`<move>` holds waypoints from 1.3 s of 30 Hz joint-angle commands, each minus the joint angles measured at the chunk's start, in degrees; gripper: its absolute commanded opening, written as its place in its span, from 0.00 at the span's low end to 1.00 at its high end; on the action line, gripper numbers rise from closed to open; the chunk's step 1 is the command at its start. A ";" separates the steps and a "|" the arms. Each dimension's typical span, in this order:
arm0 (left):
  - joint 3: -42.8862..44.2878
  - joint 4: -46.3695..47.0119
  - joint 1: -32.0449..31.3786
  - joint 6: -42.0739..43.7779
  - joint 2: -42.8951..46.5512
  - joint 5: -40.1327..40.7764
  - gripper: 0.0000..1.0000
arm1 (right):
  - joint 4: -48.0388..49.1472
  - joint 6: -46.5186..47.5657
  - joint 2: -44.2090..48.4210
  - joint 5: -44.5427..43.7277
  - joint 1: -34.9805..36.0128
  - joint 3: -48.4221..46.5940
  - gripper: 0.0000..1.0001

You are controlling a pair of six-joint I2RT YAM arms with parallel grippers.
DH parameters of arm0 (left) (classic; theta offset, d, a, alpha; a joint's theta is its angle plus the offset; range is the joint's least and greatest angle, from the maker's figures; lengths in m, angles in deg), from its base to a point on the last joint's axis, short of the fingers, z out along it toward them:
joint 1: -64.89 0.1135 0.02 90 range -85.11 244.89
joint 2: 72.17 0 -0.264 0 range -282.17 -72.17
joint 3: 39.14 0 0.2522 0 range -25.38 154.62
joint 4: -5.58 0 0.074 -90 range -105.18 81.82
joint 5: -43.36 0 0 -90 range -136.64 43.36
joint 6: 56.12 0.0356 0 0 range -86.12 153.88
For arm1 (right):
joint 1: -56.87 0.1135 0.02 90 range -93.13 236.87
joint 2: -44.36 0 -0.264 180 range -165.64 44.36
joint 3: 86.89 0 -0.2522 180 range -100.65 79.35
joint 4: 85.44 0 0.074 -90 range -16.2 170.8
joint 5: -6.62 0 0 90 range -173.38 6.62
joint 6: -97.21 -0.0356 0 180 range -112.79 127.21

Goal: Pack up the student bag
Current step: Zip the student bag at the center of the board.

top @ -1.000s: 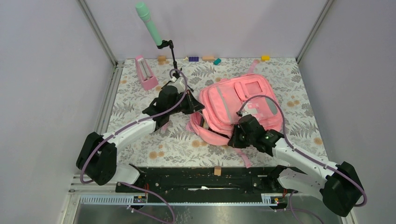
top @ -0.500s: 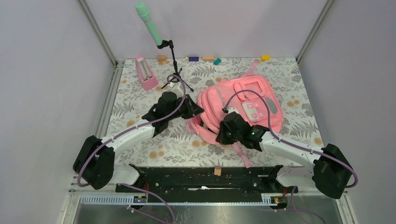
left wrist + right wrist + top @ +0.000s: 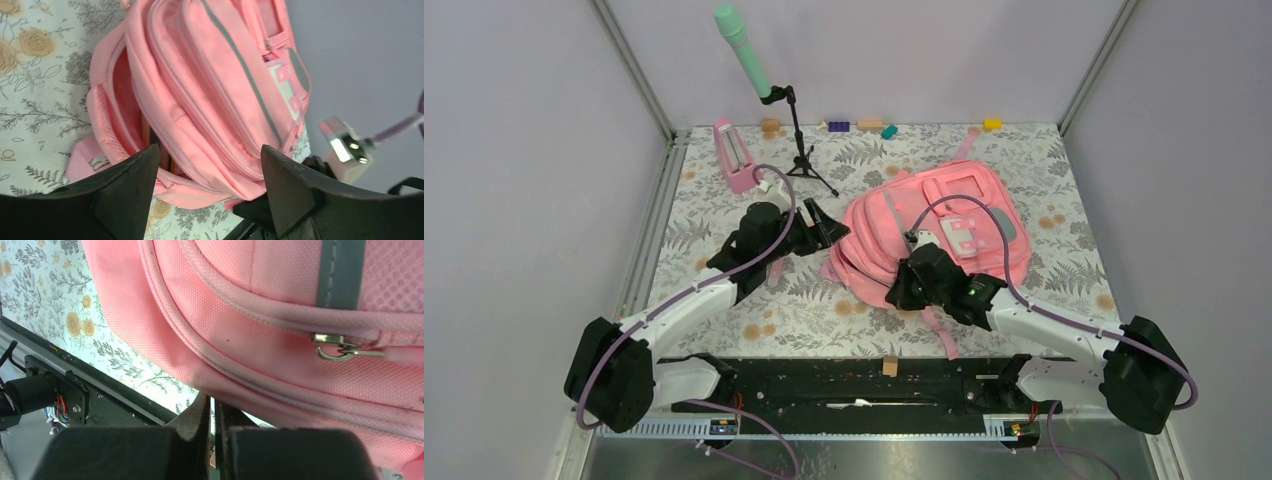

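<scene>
Leftmost, a pink metronome [image 3: 736,157] is seen upright at about 11 o'clock on the floral desk [image 3: 1069,250]. A green microphone [image 3: 742,48] on a black stand [image 3: 802,150] is placed just to its right. The left fingers [image 3: 131,192] are held wide apart with nothing between them, just beside the bag at about 9 o'clock from it. The student bag [image 3: 884,225] is laid front up, right of the desk's centre. In the left wrist view, an opened compartment is seen on the side facing those fingers. The right fingers [image 3: 197,417] are pressed together at the bag's 6 o'clock edge, tips against the pink fabric below a metal zip pull [image 3: 345,351]. Whether any fabric is pinched cannot be told. Small coloured blocks [image 3: 870,126] are lined along the 12 o'clock edge, and a yellow block [image 3: 992,124] is set farthest right.
</scene>
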 commanded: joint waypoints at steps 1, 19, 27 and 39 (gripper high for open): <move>1.26 1.68 1.48 0.49 -4.65 -1.62 0.70 | 6.33 -0.96 3.46 -0.11 0.58 -0.19 0.00; 4.87 9.61 2.40 -1.62 -18.99 -7.68 0.06 | 2.68 1.79 3.04 -0.79 0.90 -1.35 0.00; 0.87 12.99 1.65 -4.31 -16.62 -5.84 0.00 | -0.36 6.07 -3.50 -3.38 4.41 -10.24 0.00; -1.07 17.08 -2.09 -8.57 -15.99 -3.68 0.00 | 0.53 9.72 -16.80 -3.32 6.51 -23.05 0.00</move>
